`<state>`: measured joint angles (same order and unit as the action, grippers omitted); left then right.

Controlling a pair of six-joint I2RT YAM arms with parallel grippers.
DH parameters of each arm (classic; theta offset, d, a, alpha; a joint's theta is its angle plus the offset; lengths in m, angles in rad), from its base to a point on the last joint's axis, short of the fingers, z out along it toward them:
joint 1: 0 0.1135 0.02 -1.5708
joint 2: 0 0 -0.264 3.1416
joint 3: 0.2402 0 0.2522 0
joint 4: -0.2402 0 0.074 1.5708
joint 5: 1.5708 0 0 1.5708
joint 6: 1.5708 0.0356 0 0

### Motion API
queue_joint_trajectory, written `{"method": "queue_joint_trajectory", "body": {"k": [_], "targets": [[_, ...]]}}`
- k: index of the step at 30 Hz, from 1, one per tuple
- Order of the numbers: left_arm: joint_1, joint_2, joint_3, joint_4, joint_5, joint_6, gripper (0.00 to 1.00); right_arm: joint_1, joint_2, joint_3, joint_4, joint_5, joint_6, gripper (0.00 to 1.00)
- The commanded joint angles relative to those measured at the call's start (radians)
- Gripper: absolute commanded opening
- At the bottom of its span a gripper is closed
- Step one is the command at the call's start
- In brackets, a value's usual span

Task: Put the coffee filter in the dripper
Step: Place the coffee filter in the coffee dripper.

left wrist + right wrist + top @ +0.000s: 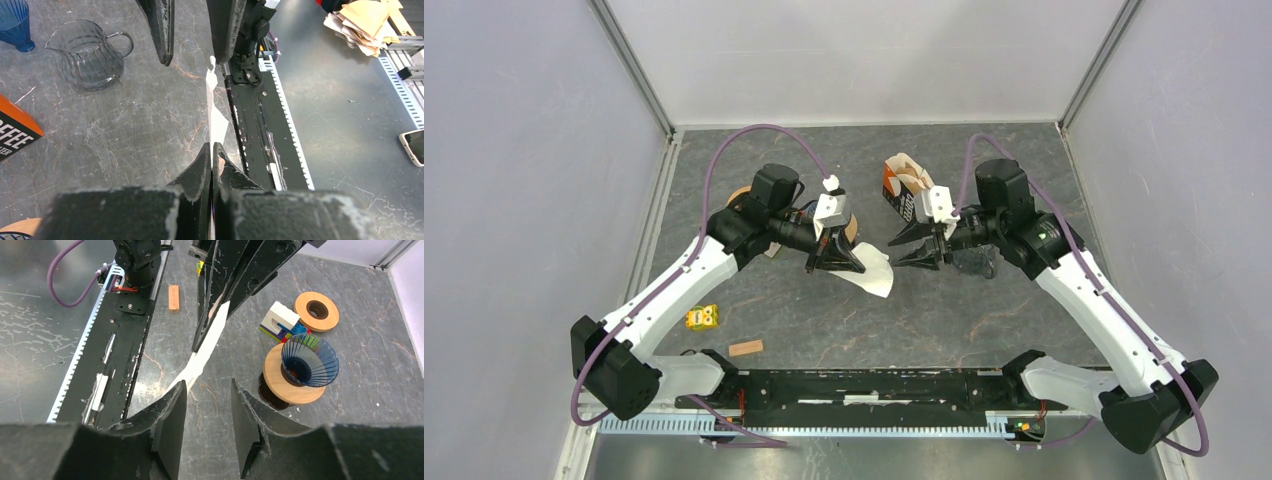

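Note:
The white paper coffee filter [876,270] hangs flat and edge-on from my left gripper [212,147], which is shut on its edge. In the right wrist view the filter [210,340] runs down from the left fingers [235,270] to just past my right gripper's left fingertip. My right gripper [207,390] is open, and the filter's end lies beside that fingertip, not between the jaws. The blue ribbed dripper [310,360] stands upright on a round wooden base [285,387] to the right of the filter. From above the left gripper [834,262] mostly hides it.
An orange filter box [902,190] stands behind the right gripper [914,245]. A glass carafe [90,55] sits near it. A white toy block [280,320] and wooden ring [316,311] lie beyond the dripper. A yellow toy [702,317] and small wooden block [745,348] lie near the front left.

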<state>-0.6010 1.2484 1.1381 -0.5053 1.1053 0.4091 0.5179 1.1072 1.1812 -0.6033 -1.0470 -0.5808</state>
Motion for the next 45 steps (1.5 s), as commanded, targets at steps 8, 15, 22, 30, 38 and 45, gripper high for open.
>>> {"method": "queue_joint_trajectory", "body": {"k": [8,15,22,30,38,45], "targets": [[0.005,-0.011,-0.01,0.042,0.017,0.002,0.02,0.03,0.037,0.059,0.097,0.029,0.107,0.38],[0.006,-0.014,-0.013,0.042,0.032,0.007,0.02,0.03,0.042,0.066,0.095,0.039,0.106,0.32],[0.005,-0.018,-0.012,0.041,0.037,0.008,0.02,0.029,0.041,0.064,0.08,0.035,0.089,0.3],[0.006,-0.018,-0.012,0.041,0.046,0.013,0.02,0.029,0.042,0.063,0.064,0.043,0.071,0.29],[0.005,-0.021,-0.012,0.016,0.06,0.049,0.02,0.027,0.048,0.055,0.063,0.039,0.07,0.28],[0.005,-0.023,-0.015,0.017,0.07,0.056,0.02,0.028,0.055,0.044,0.069,0.03,0.071,0.28]]}}
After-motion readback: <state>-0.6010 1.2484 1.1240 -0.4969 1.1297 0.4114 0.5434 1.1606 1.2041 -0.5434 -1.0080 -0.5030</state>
